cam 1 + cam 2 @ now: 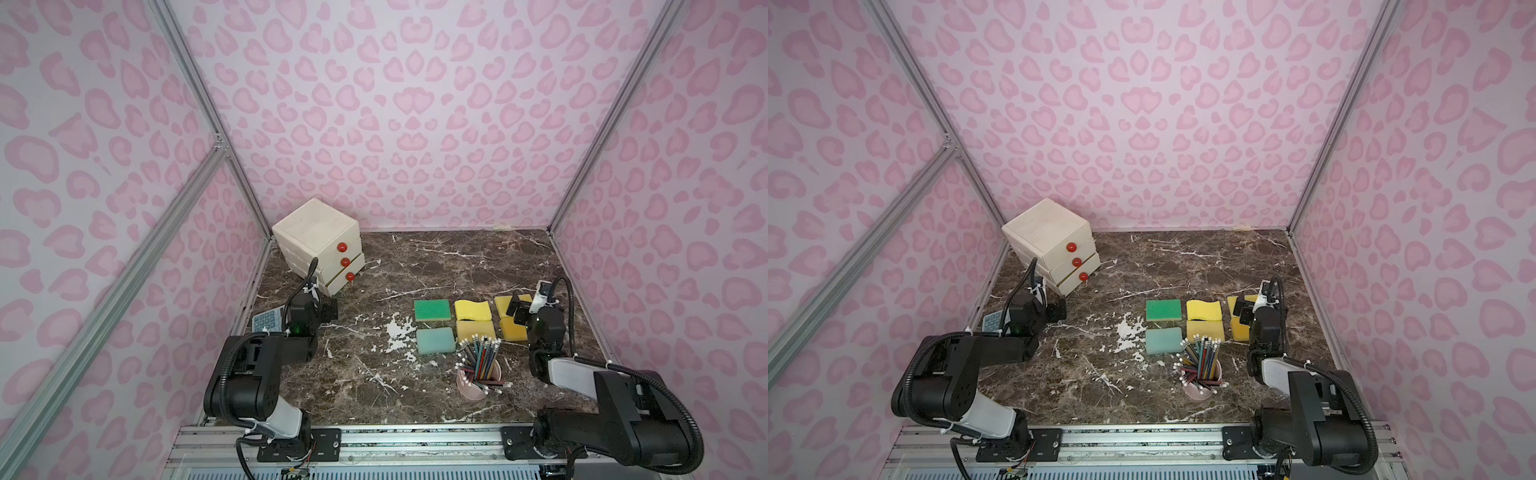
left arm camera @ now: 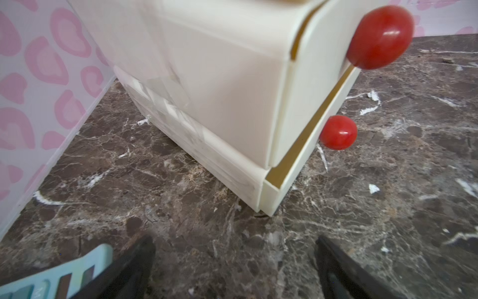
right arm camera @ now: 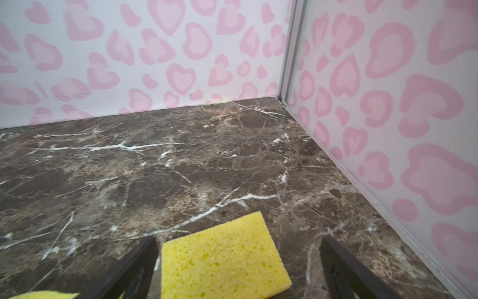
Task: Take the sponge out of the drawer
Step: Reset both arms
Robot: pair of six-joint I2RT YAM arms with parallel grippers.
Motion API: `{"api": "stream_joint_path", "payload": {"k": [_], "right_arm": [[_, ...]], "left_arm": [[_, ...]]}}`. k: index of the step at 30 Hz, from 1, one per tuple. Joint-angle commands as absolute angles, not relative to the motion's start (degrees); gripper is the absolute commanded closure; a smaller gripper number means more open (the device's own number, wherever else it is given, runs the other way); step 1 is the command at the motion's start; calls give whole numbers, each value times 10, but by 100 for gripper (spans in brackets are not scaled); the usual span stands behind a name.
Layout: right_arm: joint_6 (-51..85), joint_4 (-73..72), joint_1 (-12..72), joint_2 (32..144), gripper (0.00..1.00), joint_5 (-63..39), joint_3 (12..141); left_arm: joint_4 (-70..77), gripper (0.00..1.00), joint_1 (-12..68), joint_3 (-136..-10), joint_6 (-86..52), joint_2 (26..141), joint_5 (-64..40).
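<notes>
Left gripper (image 2: 234, 239) gapes near the slightly ajar bottom drawer (image 2: 289, 181).

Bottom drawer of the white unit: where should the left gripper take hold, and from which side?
Probably the red knob on the bottom drawer, approached from the drawer front, open left gripper straddling the ball. It alone sticks out from the flat front, and the drawer stands slightly ajar.
</notes>
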State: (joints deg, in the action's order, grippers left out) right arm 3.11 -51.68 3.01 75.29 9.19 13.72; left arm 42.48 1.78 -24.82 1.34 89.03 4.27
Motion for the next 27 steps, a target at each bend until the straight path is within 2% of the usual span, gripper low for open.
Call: {"api": "stream_joint_path", "payload": {"k": [1, 4, 8, 10, 12, 14, 17, 20, 22, 27], "right_arm": [[-15, -594, 44, 763, 1, 133, 127], [7, -681, 41, 786, 0, 144, 107], [-6, -835, 39, 911, 0, 109, 101], [24, -709, 29, 871, 0, 122, 127], [22, -813, 26, 904, 0, 129, 108], [37, -722, 31, 875, 0, 160, 126], [33, -791, 30, 895, 0, 163, 109], [39, -728, 29, 876, 0, 158, 124], [35, -763, 30, 886, 0, 163, 116], [37, -734, 29, 878, 0, 161, 124]], "left_arm": [[455, 2, 15, -250, 12, 892, 14], [452, 2, 14, -253, 15, 894, 6], [450, 2, 14, -254, 15, 894, 6], [448, 2, 14, -256, 15, 894, 6], [448, 2, 15, -256, 16, 894, 9], [448, 2, 16, -256, 16, 894, 10], [449, 2, 19, -255, 18, 894, 16], [447, 2, 25, -255, 23, 893, 22], [448, 2, 25, -255, 23, 892, 22], [444, 2, 25, -259, 23, 896, 22]]}}
